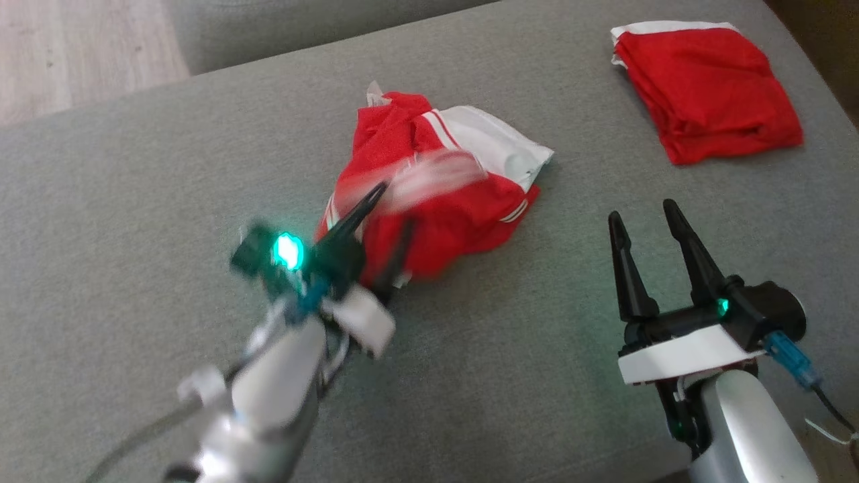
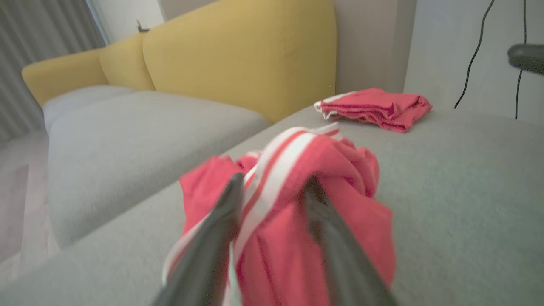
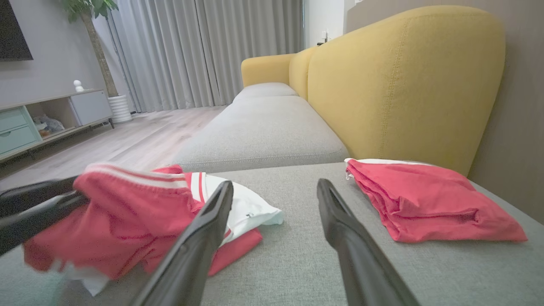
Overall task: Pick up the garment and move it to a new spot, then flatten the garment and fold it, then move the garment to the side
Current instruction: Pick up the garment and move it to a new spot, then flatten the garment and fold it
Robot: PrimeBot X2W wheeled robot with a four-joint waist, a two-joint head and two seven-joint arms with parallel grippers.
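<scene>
A crumpled red garment with white stripes and a white panel (image 1: 443, 201) lies mid-cushion on the grey sofa seat (image 1: 134, 201). My left gripper (image 1: 392, 208) is opening at its near, striped edge, and that part of the cloth is raised and blurred. In the left wrist view the garment (image 2: 297, 221) bunches between and over the two fingers of the left gripper (image 2: 272, 182). My right gripper (image 1: 642, 211) stands open to the right of the garment, apart from it, with nothing between its fingers. From the right wrist, the garment (image 3: 127, 221) hangs off the left gripper's fingers (image 3: 38, 208).
A second red garment (image 1: 711, 94), folded, lies at the far right of the seat, near the yellow backrest (image 3: 403, 76). Another grey cushion (image 2: 127, 127) adjoins beyond. Wooden floor (image 1: 67, 47) shows past the seat's far left edge. Cables hang on the wall (image 2: 476, 51).
</scene>
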